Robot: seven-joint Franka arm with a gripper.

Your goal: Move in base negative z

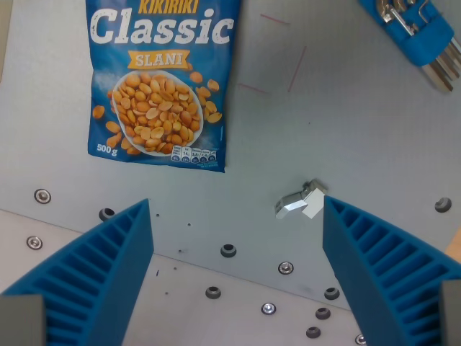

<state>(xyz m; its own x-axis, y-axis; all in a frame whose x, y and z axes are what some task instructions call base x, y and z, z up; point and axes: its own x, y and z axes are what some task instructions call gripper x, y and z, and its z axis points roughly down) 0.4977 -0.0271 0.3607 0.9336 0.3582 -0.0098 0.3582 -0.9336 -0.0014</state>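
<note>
My gripper [238,270] is open and empty, with its two blue ribbed fingers [101,274] at the bottom left and bottom right of the wrist view. It hangs above a grey metal table [346,122]. A blue peanut bag [160,79] marked "Classic" lies flat at the upper left, beyond the left finger. A small shiny metal piece [301,201] lies on the table just inside the right finger, apart from it.
A blue holder with metal hex keys [421,32] lies at the top right corner. Several screws and holes [228,251] dot the table between and below the fingers. Thin red lines [292,68] are marked on the table near the top.
</note>
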